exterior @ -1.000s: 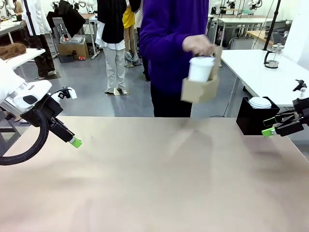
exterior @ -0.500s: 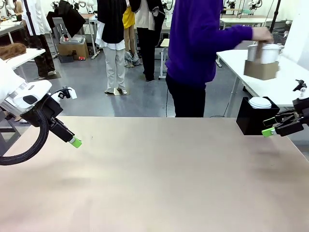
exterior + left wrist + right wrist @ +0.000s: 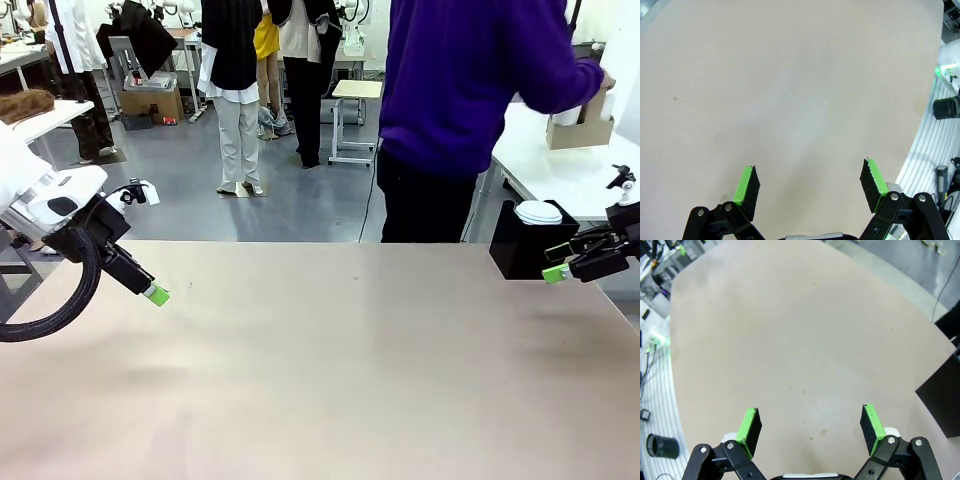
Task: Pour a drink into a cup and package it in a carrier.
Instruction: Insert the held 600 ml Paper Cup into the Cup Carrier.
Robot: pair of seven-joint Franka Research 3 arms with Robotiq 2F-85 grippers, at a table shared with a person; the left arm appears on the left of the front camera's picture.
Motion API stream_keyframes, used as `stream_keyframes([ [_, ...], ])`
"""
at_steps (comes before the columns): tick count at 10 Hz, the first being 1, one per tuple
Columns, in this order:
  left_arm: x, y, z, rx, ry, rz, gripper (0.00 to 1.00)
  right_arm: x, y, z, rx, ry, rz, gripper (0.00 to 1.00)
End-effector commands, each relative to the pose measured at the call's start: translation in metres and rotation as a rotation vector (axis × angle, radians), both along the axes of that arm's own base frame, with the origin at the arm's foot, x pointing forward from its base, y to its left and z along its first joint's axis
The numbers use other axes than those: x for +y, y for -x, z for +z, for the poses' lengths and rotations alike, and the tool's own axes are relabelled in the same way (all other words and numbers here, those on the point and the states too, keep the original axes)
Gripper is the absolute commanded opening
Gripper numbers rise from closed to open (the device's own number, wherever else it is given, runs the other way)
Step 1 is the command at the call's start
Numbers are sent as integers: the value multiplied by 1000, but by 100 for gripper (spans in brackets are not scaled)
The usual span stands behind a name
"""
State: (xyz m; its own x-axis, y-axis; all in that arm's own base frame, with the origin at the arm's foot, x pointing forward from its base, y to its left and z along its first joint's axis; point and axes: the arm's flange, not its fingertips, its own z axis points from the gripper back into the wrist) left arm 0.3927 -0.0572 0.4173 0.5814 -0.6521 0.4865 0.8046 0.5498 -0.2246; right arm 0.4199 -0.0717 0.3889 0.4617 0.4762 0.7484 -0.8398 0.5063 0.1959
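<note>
A person in a purple sleeve (image 3: 540,70) stands turned toward the white side table (image 3: 560,170) at the back right. The hand holds the brown cardboard carrier (image 3: 580,130) over that table. A bit of the white cup (image 3: 567,116) shows in it. The drink is hidden from view. My left gripper (image 3: 155,294) hangs over the near table's left side. Its jaws stand open over bare tabletop in the left wrist view (image 3: 810,185). At the table's right edge my right gripper (image 3: 557,272) is also open with nothing between its fingers (image 3: 810,427).
A black box (image 3: 520,250) with a stack of white lids in its open top stands at the far right of my table, just behind the right gripper; its corner shows in the right wrist view (image 3: 942,390). Other people stand farther back.
The person has carried the carrier with the cup away from my table's far edge, rightward to the side table. Neither arm has moved.
</note>
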Motion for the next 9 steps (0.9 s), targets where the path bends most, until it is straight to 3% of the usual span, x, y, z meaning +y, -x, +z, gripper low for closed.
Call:
stream_keyframes([
  [1, -1, 1, -1, -2, 21, 3, 100, -2, -1, 2, -3, -5, 9, 100],
  [9, -1, 1, -1, -2, 21, 3, 100, -2, -1, 2, -3, -5, 9, 100],
])
